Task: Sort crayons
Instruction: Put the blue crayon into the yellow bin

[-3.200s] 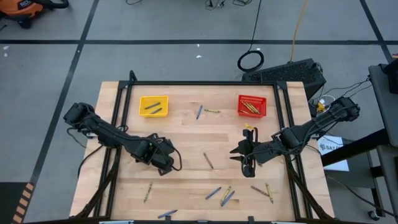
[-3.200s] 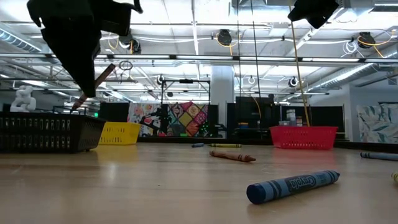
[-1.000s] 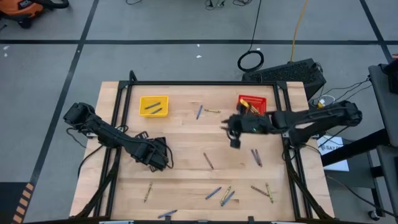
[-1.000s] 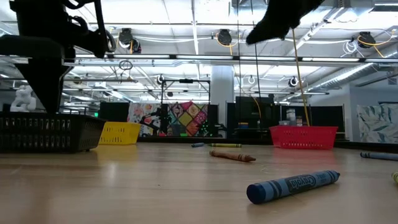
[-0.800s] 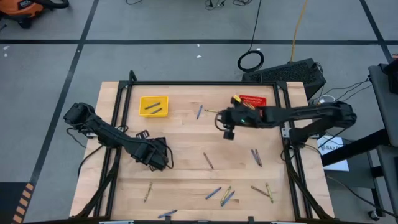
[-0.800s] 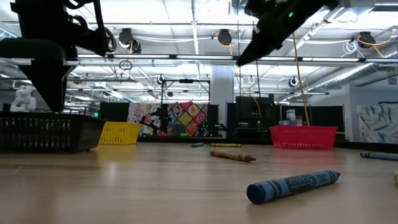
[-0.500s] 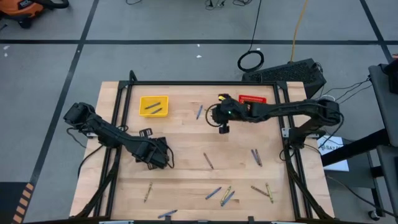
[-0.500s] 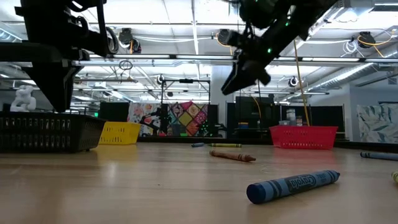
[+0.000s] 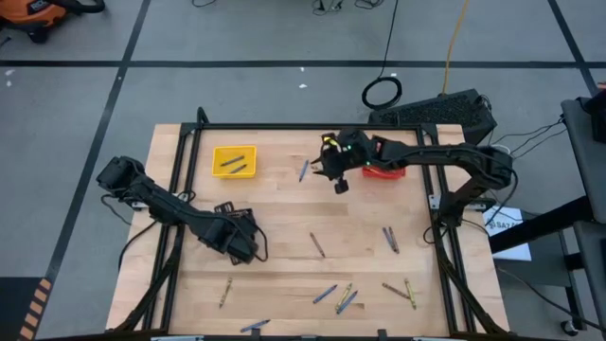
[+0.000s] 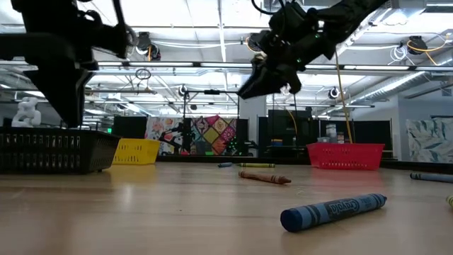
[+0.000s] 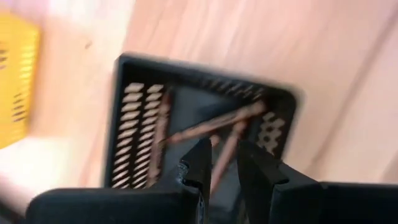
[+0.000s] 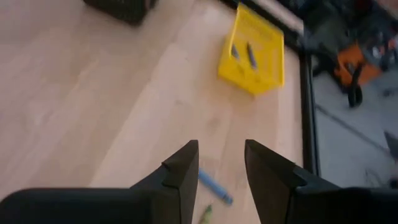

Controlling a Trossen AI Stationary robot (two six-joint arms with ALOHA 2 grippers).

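Crayons lie scattered on the wooden table. A blue one (image 9: pixel 303 170) and a yellow-green one (image 9: pixel 323 169) lie at the far middle. A brown one (image 9: pixel 317 244) lies mid-table, and several lie near the front edge (image 9: pixel 343 298). My right gripper (image 9: pixel 338 183) hovers open and empty well above the table, beside the blue crayon (image 12: pixel 214 186). My left gripper (image 9: pixel 244 242) hangs open over the black basket (image 11: pixel 186 68), which holds brown crayons (image 11: pixel 214 124). The yellow basket (image 9: pixel 234 161) holds two blue crayons (image 12: pixel 242 55).
The red basket (image 9: pixel 383 172) at the far right holds yellowish crayons and is partly covered by my right arm. A dark frame (image 9: pixel 284 126) runs around the table's edges. In the low view a blue crayon (image 10: pixel 333 210) lies close to the camera.
My right gripper has swung from in front of the red basket toward the table's far edge and slightly left. It has come lower over the blue and yellow-green crayons at the far middle, staying open.
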